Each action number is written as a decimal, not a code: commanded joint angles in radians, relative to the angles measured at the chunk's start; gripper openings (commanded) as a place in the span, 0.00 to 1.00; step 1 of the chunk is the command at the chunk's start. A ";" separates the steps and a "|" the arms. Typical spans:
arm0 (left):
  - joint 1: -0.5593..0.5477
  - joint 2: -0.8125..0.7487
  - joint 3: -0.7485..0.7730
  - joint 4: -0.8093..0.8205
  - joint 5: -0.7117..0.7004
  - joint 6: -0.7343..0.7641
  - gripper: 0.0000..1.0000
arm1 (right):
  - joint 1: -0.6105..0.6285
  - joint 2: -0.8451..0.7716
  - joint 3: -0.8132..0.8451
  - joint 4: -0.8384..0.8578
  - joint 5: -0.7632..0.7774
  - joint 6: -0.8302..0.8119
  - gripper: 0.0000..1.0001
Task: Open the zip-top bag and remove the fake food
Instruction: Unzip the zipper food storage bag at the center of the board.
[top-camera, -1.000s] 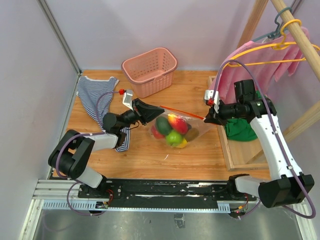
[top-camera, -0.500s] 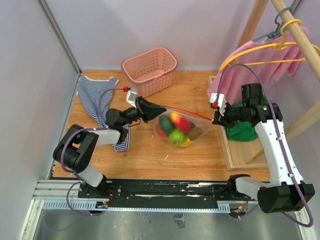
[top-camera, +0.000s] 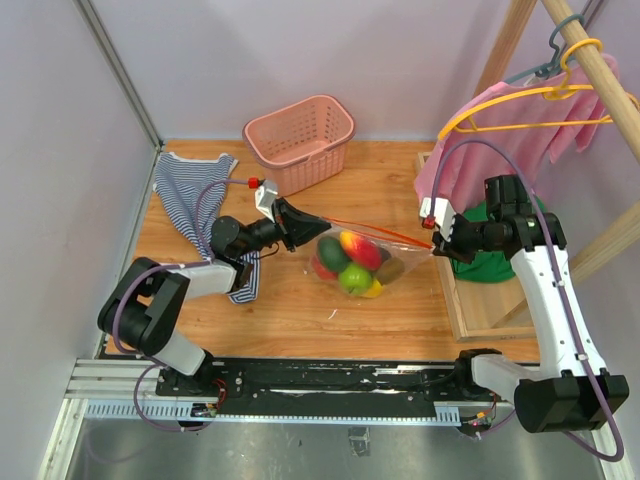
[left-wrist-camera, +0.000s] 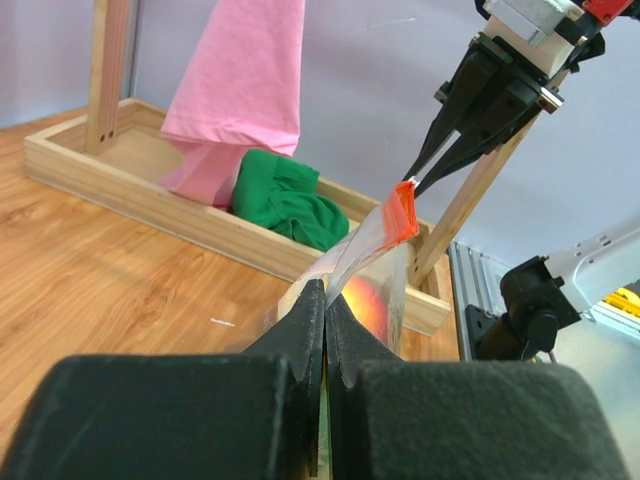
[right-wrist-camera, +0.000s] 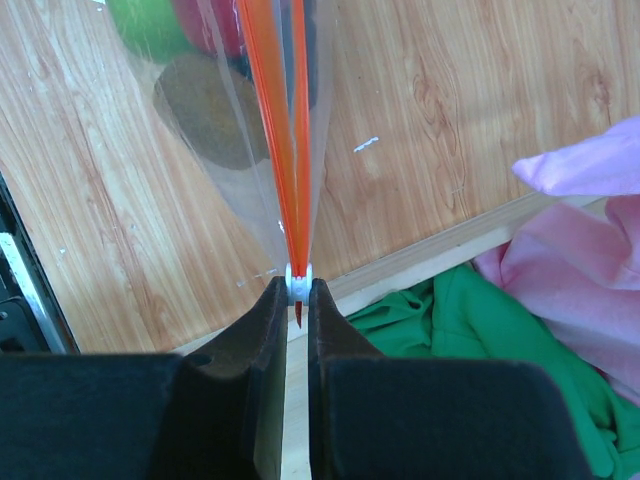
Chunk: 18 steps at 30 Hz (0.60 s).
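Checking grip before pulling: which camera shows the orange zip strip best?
Right wrist: the zip strip runs close and sharp up the frame from the right tool. Top view shows a thin orange line; left wrist shows just its far end.

pale lilac walls at left and back, with a thin metal post in the back left corner. wood-grain desk, light even, shadows soft. right side: wooden clothes rack standing in a shallow wooden base frame, pink garment on a grey-blue hanger. aluminium rail along the near edge, dull grey surface below it.
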 joint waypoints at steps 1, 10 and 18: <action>0.019 -0.033 -0.007 -0.037 0.004 0.063 0.00 | -0.020 -0.027 -0.015 -0.059 0.053 -0.039 0.02; 0.016 -0.060 -0.025 -0.124 0.060 0.126 0.00 | -0.008 -0.007 0.004 -0.122 -0.263 -0.064 0.57; -0.022 -0.104 -0.070 -0.232 0.083 0.217 0.00 | 0.034 0.032 0.101 -0.030 -0.520 0.062 0.98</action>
